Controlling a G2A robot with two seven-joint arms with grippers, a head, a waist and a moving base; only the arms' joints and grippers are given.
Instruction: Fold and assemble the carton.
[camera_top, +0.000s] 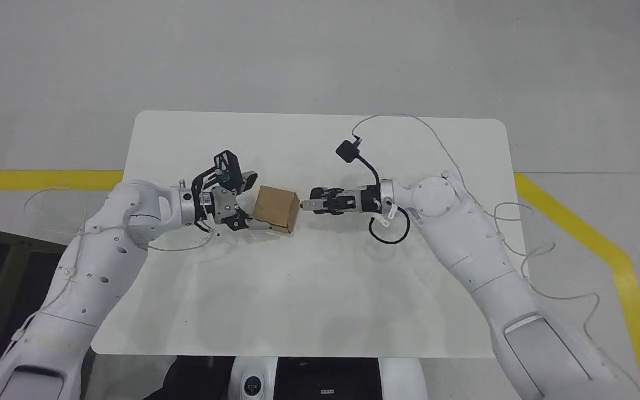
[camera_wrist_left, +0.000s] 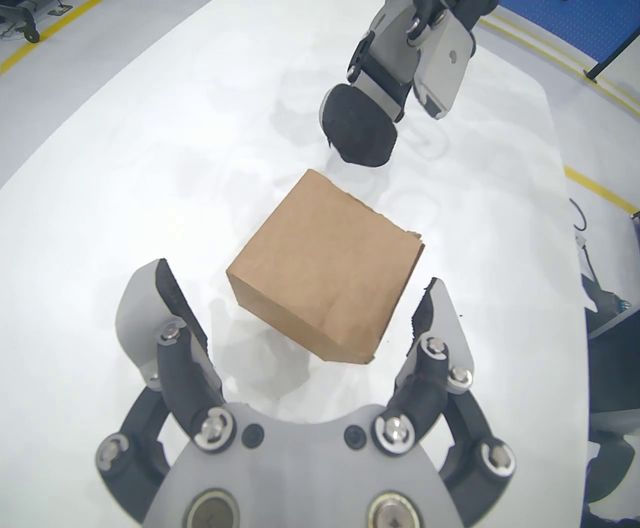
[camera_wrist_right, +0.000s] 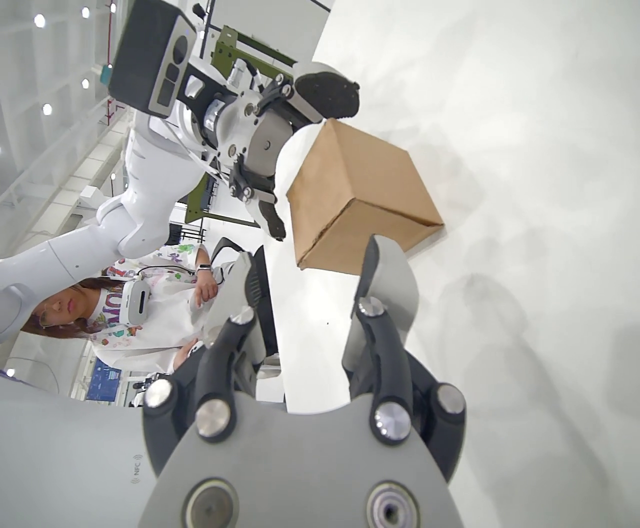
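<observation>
Left claw (camera_wrist_left: 297, 280) released, flanking carton (camera_top: 275, 208) mid-frame (backing away) | right claw (camera_wrist_right: 315, 252) released opposite, moving off it

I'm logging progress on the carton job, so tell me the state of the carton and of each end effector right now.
carton: folded into a closed box shape, resting on the table, not gripped.
left end effector: open, fingers either side of one end of the carton, not clamped.
right end effector: open, close to the carton's opposite side, gripping nothing.
</observation>
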